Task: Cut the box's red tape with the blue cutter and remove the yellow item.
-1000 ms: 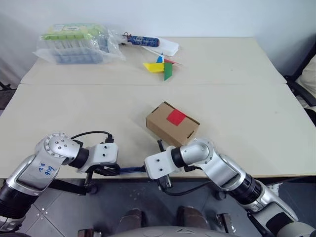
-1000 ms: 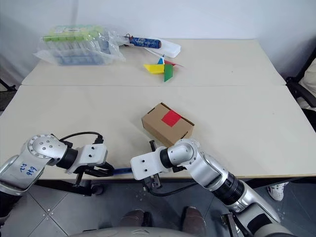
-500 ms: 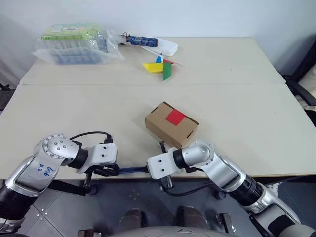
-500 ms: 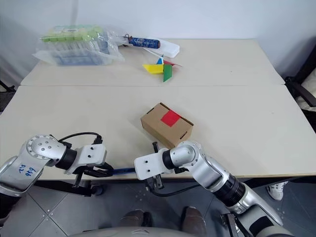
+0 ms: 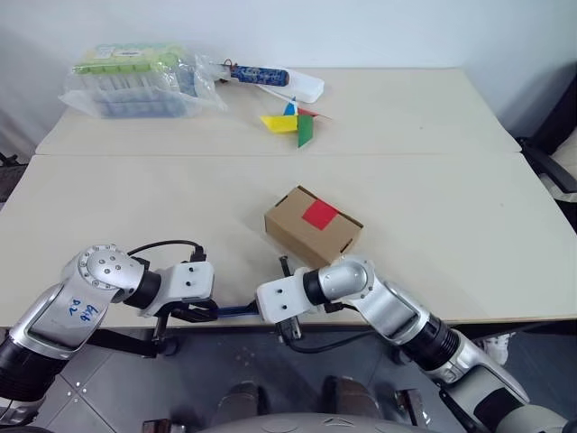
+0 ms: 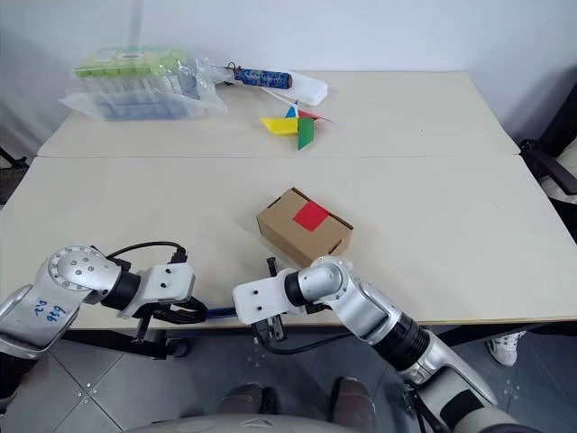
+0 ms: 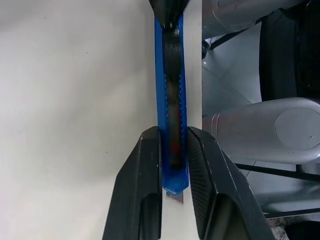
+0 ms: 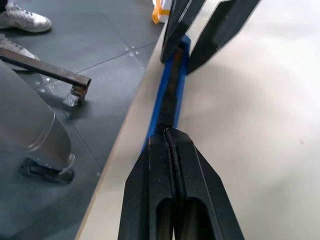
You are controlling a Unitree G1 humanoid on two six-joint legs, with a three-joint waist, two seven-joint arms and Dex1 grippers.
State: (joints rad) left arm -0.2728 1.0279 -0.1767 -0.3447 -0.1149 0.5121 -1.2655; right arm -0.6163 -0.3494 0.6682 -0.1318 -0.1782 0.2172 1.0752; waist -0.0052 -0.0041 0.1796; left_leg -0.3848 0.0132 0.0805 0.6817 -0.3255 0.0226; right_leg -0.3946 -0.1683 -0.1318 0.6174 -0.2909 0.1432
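Blue cutter (image 7: 170,100) lies along the near edge of the surface (image 5: 433,216), held at both ends. Left end effector (image 7: 172,165) is clamped on one end, a black finger pressed to each side of the blue body. Right end effector (image 8: 172,150) has its two fingers pressed flat together at the other end; whether they pinch the tip or the slider there cannot be told.

Box (image 5: 313,227) sits toward the middle of the surface, just beyond the right wrist, closed, with the red tape (image 5: 321,214) intact on its top face. Yellow item is presumably inside. A plastic package (image 5: 135,79), a patterned tube (image 5: 261,74) and a pinwheel (image 5: 293,122) lie at the far side, close together.

Judged step: adjusting or handing over the cutter; cutting not begun.

Risks:
- Cutter rides right on the edge. If either grip loosens, it could tip off to the floor.
- If both ends pull out of line, the slim body may twist or slip from the left fingers.
- Right elbow is close to the box; a swing could shove it and shift the tape.
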